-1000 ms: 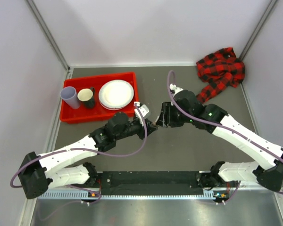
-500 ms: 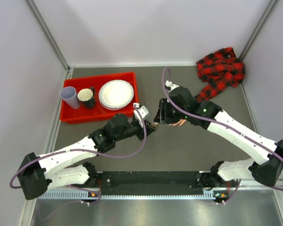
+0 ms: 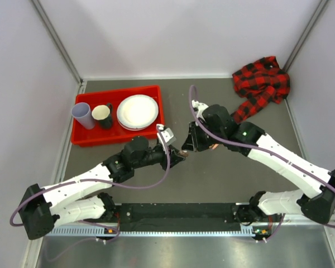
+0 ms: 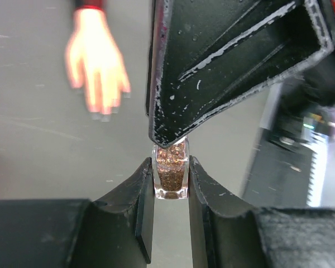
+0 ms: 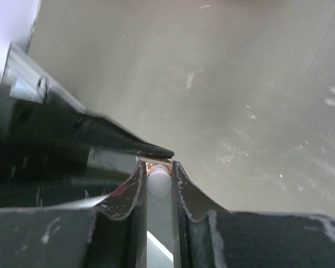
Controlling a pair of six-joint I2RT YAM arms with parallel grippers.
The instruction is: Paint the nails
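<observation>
**Ana:** What could go wrong here?

**Ben:** The left claw is pinched tight on the little polish bottle, low on its glass. The right claw is closed on the cap at the top. If the two pull crooked, I think the bottle could slip out. Glass is smooth, and the bottle is tiny.

**Ana:** And then?

**Ben:** It could tip and spill polish on the counter. The cap could also pop loose all at once and fling drops.

**Ana:** What is the bottle like?

**Ben:** Square and clear, with shiny brown-gold glitter inside. The cap looks round and pale from the right wrist camera. The claws are hard and black, with little scratches.

**Ana:** Where are the nails?

**Ben:** The nails are on the tips of the mannequin hand. It lies flat near the middle of the counter, just past the claws. From above, the right arm hides most of it. It is peach and smooth, but blurry, so I cannot see the nails well. The plaid sleeve is soft cloth, bunched in the far right corner.

**Ana:** Anything else?

**Ben:** The arms are close to the hand. A bump could push it away.
</observation>
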